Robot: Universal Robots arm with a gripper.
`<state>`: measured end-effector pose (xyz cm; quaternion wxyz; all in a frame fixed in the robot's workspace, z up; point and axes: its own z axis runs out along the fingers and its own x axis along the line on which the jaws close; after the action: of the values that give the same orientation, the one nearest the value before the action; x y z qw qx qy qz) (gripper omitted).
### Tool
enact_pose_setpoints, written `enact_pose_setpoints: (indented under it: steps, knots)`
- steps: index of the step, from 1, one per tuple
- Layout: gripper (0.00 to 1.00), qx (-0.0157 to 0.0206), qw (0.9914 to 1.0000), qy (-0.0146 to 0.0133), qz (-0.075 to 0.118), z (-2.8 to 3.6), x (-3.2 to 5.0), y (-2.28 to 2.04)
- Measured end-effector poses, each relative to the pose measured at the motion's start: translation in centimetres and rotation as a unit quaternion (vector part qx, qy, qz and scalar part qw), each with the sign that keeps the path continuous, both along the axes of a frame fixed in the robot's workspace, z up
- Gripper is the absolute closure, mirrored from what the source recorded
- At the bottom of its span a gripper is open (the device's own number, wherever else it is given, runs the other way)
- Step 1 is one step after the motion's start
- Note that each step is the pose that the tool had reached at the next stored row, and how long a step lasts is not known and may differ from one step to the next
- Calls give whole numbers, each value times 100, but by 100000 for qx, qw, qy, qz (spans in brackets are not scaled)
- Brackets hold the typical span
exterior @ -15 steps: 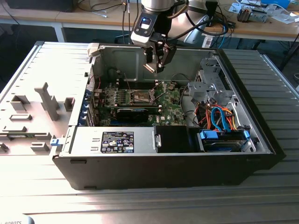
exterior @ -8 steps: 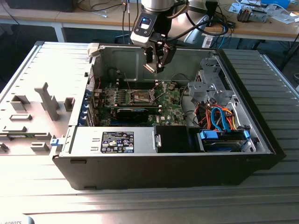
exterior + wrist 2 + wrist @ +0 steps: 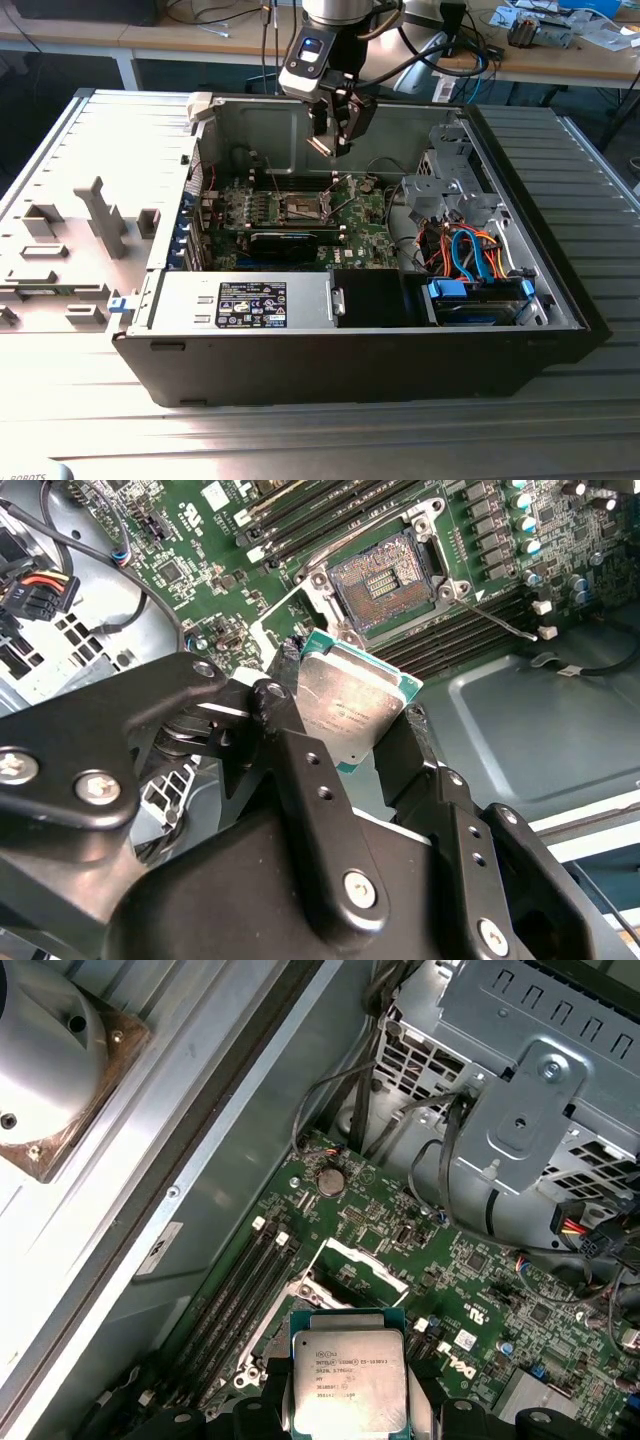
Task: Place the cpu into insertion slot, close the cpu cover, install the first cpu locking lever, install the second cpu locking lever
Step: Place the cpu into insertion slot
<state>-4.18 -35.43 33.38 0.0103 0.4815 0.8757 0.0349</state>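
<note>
While hovering well above insertion slot [image 3: 385,580]: gripper [image 3: 330,142] clamped on cpu [image 3: 348,1380] edges. Slot bare; cpu cover [image 3: 368,1262] raised open at slot edge. Not yet seated; seating, cover closing, both levers [image 3: 490,612] apparently outstanding.

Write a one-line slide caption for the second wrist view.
The gripper holds the cpu over the motherboard, whose insertion slot lies empty.
</note>
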Motion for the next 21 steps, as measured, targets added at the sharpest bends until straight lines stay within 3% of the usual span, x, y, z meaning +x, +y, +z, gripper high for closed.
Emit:
enact_pose_setpoints:
  steps: [21]
  knots:
    - [46, -115, 99995, 2, -971, -3, 0, 0]
